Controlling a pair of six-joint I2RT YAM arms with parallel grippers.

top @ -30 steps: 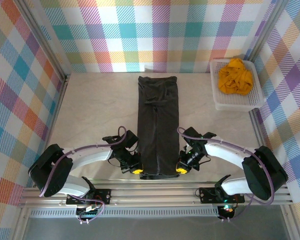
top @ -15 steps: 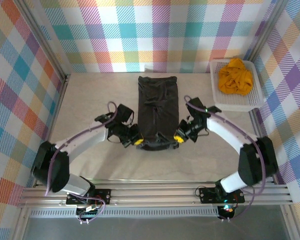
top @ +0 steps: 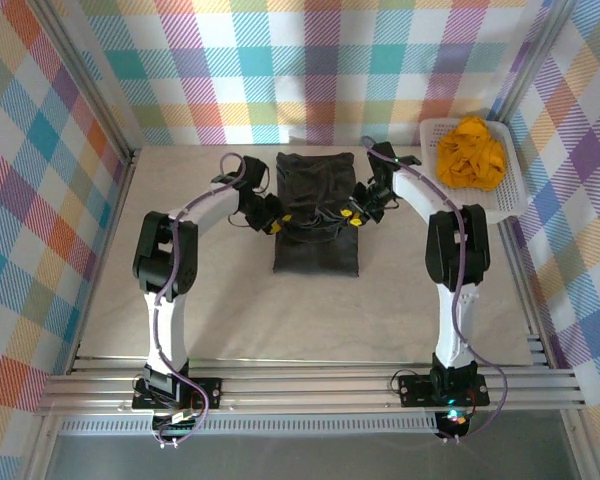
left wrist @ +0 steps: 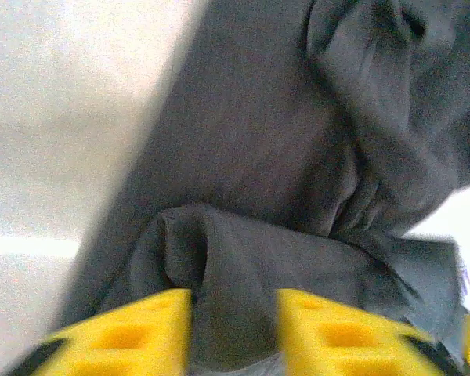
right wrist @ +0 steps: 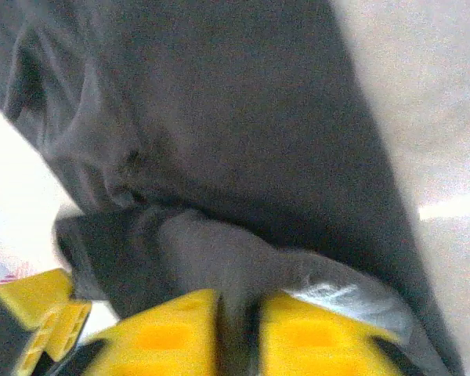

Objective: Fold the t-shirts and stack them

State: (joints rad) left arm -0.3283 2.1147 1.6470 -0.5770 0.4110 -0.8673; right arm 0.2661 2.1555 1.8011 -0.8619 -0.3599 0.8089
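**A:** From above, where's the grey shirt (top: 316, 240)?

**B:** Flat on the table (top: 210, 300), a dark rectangle in the middle of the far half. A wrinkled band runs across it from side to side. The left gripper (top: 279, 221) is at the left end of that band and the right gripper (top: 353, 217) at the right end, each against the cloth's edge. Both arms are stretched far out.

**A:** And the orange shirt (top: 470, 152)?

**B:** Bunched up in the basket (top: 510, 205) at the far right corner, well apart from the grey one.

**A:** Can you read the jaws from up there?

**B:** No, they're too small. The wrist cameras are better.

**A:** Left wrist, then.

**B:** The two yellow fingers (left wrist: 133, 337) stand clearly apart. A rounded fold of grey cloth sits loosely in the gap, not squeezed flat, so those jaws are parted. Beyond them, more of the shirt lies on the pale table.

**A:** Right wrist?

**B:** Its yellow fingers (right wrist: 164, 337) leave only a narrow gap, and grey cloth fills it. I can't tell whether they are pinching it or merely standing around it. More of the shirt spreads out past the fingertips, with bare table to the right.
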